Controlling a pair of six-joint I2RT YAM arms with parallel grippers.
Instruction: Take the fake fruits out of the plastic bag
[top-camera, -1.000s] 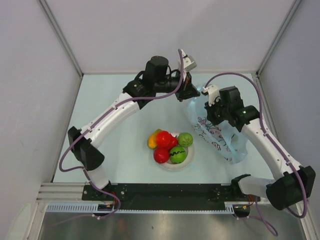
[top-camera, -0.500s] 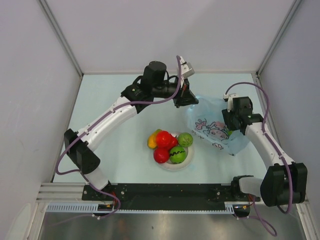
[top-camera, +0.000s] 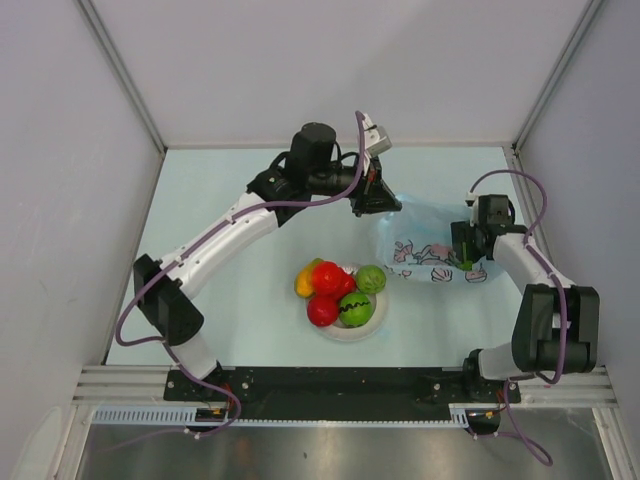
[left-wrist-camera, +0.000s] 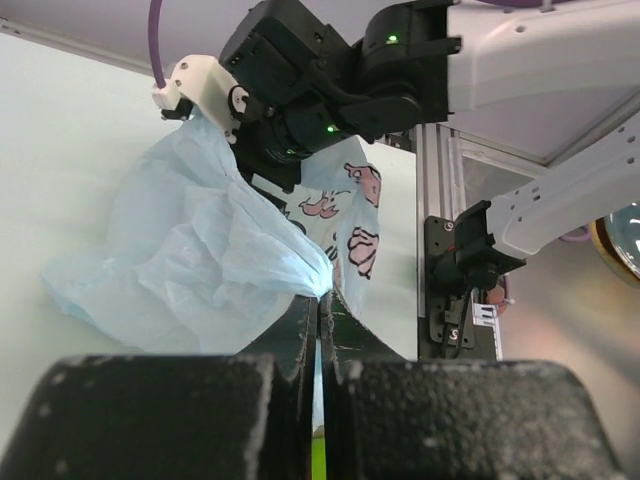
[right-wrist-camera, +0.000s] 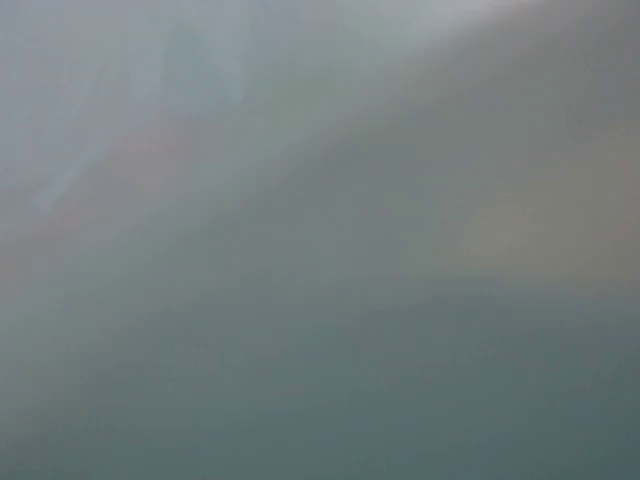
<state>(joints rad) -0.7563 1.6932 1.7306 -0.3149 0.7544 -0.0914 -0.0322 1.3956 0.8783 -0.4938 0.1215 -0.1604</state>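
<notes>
The plastic bag (top-camera: 428, 250), light blue with a pink cartoon print, lies slumped on the table at the right. My left gripper (top-camera: 379, 200) is shut on its upper left edge and holds that corner up; in the left wrist view the bag (left-wrist-camera: 200, 250) is pinched between the fingertips of the left gripper (left-wrist-camera: 321, 298). My right gripper (top-camera: 466, 248) rests at the bag's right end, its fingers hidden in the folds. The right wrist view is a grey-blue blur. Several fake fruits sit piled on a white plate: red (top-camera: 328, 277), green (top-camera: 371, 278) and yellow-orange (top-camera: 305, 283).
The white plate (top-camera: 378, 318) stands at mid-table, left of the bag. White enclosure walls close in the back and both sides, with a metal post (left-wrist-camera: 432, 190) near the right arm. A black rail (top-camera: 330, 382) runs along the near edge.
The right arm has drawn back to the right and down, from the bag's upper part to its right end. The bag has sunk flatter onto the table. The left gripper has barely moved.
</notes>
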